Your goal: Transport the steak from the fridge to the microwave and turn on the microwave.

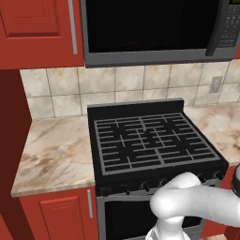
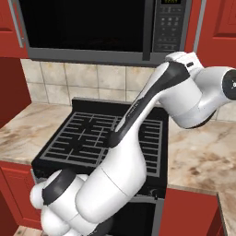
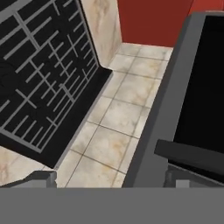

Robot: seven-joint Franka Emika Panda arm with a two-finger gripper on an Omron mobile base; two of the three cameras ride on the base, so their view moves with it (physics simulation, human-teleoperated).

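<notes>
We see the microwave (image 1: 150, 28) shut, mounted above the stove (image 1: 150, 140). Tool (image 3: 109, 178) spread wide and empty, close beside the microwave's lower trim. Steak: location cannot be told.

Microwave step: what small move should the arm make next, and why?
Probably bring the open gripper toward the microwave keypad. The fingers stand apart, holding nothing, beside the microwave's grey frame, and the door looks shut, so pressing start seems next.
</notes>
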